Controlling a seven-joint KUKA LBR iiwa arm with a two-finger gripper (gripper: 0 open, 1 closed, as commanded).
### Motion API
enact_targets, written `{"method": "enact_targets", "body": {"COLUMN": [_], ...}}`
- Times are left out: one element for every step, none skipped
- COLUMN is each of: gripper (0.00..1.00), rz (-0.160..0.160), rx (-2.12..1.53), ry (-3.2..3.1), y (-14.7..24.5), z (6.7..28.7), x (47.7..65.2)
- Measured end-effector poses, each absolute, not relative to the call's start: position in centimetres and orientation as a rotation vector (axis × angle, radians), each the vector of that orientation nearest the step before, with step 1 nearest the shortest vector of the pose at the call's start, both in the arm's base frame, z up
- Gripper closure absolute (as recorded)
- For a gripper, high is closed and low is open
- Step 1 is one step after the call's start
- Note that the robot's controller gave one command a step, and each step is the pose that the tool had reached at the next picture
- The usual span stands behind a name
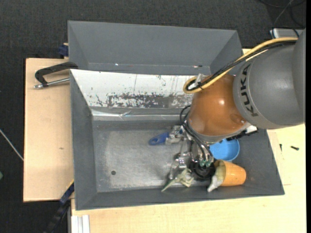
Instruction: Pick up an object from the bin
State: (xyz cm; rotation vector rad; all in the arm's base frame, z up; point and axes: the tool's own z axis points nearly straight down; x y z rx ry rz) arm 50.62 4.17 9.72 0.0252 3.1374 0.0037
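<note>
Fingers point(184, 165) were down low in the near-right part of the grey bin point(121, 154), close to its near wall. Couldn't tell how far open they were, nor whether they had hold of anything, since wrist hardware & black cabling crowded the tips.

Just on their near side lay a small pale greenish-white thing w/ pointed ends point(176, 179), on the bin floor by the near wall. It sat right at the tips, but whether between them or only beside them couldn't be told.

Just right of that lay an orange rounded thing point(232, 174) on its side, w/ a whitish tip pointing left twd the fingers. Far of it was a blue round cup point(227, 150), partly under the arm's orange cover point(214, 111). Left & far of the fingers, a small blue thing point(158, 140) lay on the floor, apart from the rest.
</note>
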Motion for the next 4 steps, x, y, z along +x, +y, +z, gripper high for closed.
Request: {"method": "enact_targets", "body": {"gripper": [0.0, 0.0, 1.0, 1.0], "rz": [0.001, 0.012, 0.003, 0.004], "rx": [0.474, 0.442, 0.451, 0.558], "ry": [3.098, 3.086, 3.103, 3.078], "y": [-0.2, -0.1, -0.4, -1.5], "z": [11.9, 8.4, 8.1, 20.1], "x": [53.6, 57.2, 56.6, 57.6]}}
